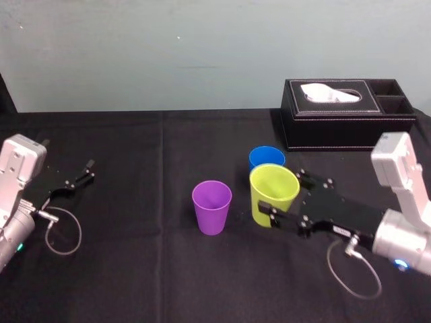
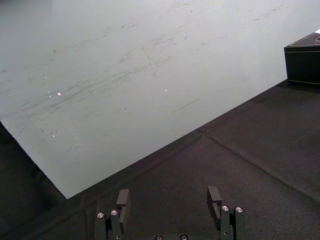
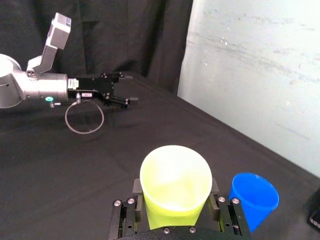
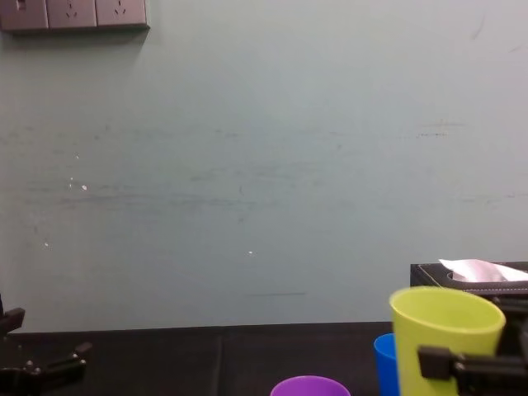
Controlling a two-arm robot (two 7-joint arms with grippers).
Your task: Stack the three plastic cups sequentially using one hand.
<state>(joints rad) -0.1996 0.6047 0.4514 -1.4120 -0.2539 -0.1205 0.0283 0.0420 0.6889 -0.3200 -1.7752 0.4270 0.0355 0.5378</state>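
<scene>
My right gripper (image 1: 283, 196) is shut on the yellow-green cup (image 1: 273, 194), one finger on each side of its wall, and the cup stands upright. The right wrist view shows the same yellow-green cup (image 3: 175, 182) pressed between the fingers (image 3: 216, 204). Just behind it, close to its rim, stands the blue cup (image 1: 266, 158), which is also the blue cup (image 3: 252, 197) beside the gripper. The purple cup (image 1: 212, 207) stands alone on the black cloth, left of the held cup. My left gripper (image 1: 84, 173) rests open at the far left, nothing in it.
A black tissue box (image 1: 343, 114) sits at the back right, behind the blue cup. A grey-green wall (image 4: 247, 165) rises behind the table. Black cloth (image 1: 135, 256) covers the table, with free room between the purple cup and the left arm.
</scene>
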